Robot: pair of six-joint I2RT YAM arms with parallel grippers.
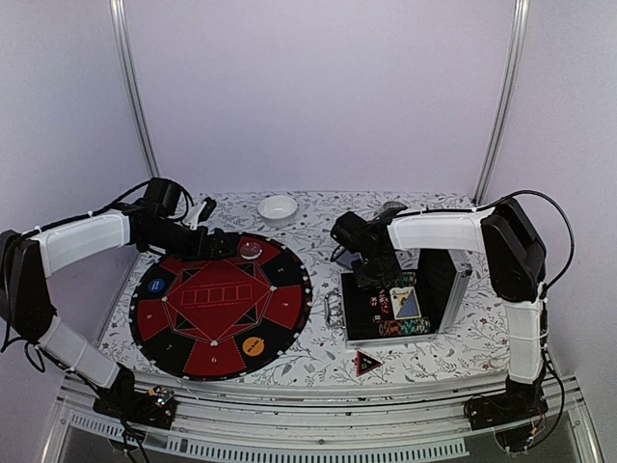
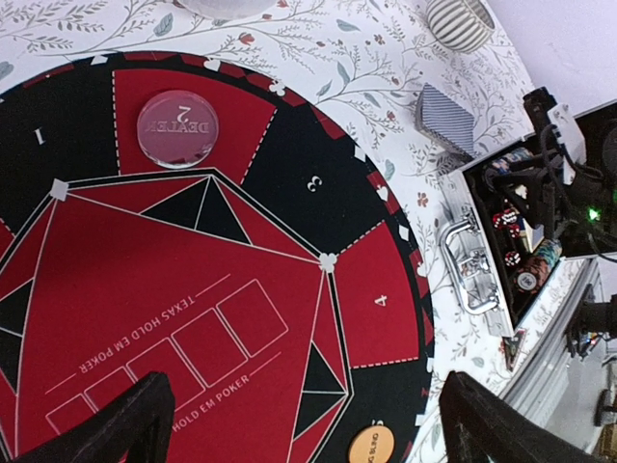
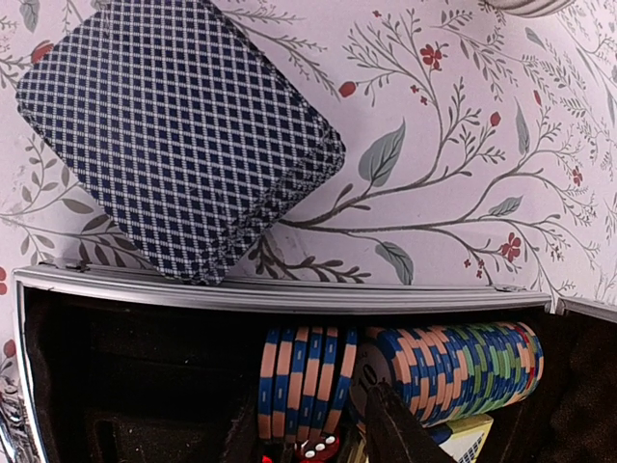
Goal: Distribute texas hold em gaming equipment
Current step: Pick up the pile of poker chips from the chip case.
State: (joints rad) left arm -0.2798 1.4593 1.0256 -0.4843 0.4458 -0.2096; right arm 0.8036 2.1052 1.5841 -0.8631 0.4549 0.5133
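A round red and black poker mat [image 1: 222,304] lies on the left, and it also shows in the left wrist view [image 2: 193,318]. On it are a clear dealer disc [image 1: 252,252] [image 2: 178,127], a blue disc [image 1: 154,285] and an orange disc [image 1: 254,346] [image 2: 371,446]. My left gripper [image 1: 217,246] [image 2: 304,434] hovers open and empty over the mat. My right gripper [image 1: 371,278] [image 3: 310,400] is inside the open case [image 1: 439,289], its fingers partly open beside a small stack of striped chips [image 3: 301,376]. A patterned card deck [image 3: 183,135] [image 2: 448,118] lies beyond the case rim.
A longer chip row [image 3: 463,371] and red dice [image 3: 313,451] are in the case. A red triangular marker [image 1: 367,363] lies in front of it. A white bowl [image 1: 278,207] and a ribbed cup [image 2: 461,21] stand at the back.
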